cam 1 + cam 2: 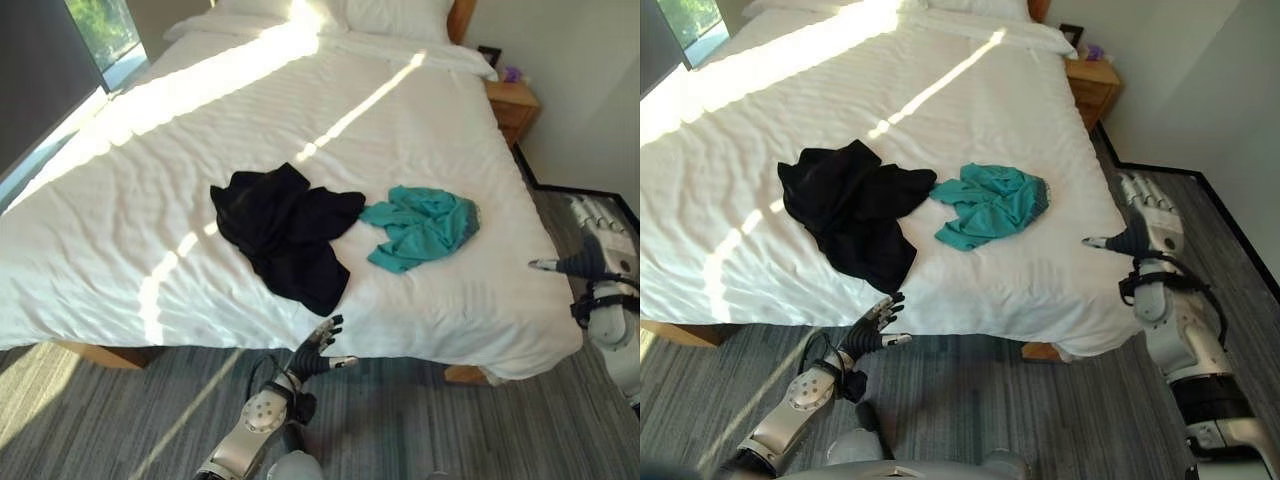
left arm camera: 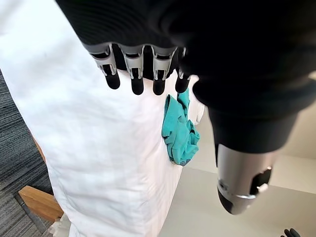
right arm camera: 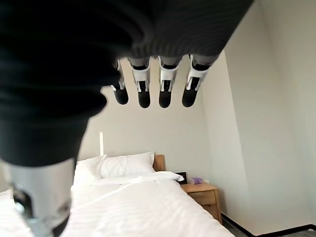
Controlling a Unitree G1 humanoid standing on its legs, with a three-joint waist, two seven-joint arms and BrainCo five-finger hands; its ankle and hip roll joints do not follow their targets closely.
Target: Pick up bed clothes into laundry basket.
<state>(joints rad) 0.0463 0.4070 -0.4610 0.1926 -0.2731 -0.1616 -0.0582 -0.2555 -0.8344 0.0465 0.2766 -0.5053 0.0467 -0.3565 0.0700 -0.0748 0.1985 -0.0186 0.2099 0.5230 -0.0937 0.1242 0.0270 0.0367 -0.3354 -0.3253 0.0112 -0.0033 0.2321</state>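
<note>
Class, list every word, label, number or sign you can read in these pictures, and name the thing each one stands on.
There is no readable text in these pictures.
Black garment: no print shows.
Teal garment: no print shows.
White bed sheet: plain.
Small dark frame on the wooden nightstand: too small to read anything.
Left hand and right hand: no markings to read.

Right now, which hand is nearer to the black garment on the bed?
Left. The left hand hangs open just below the black garment, by the bed edge. The right hand is open beside the bed's far corner, beyond the teal garment.
</note>
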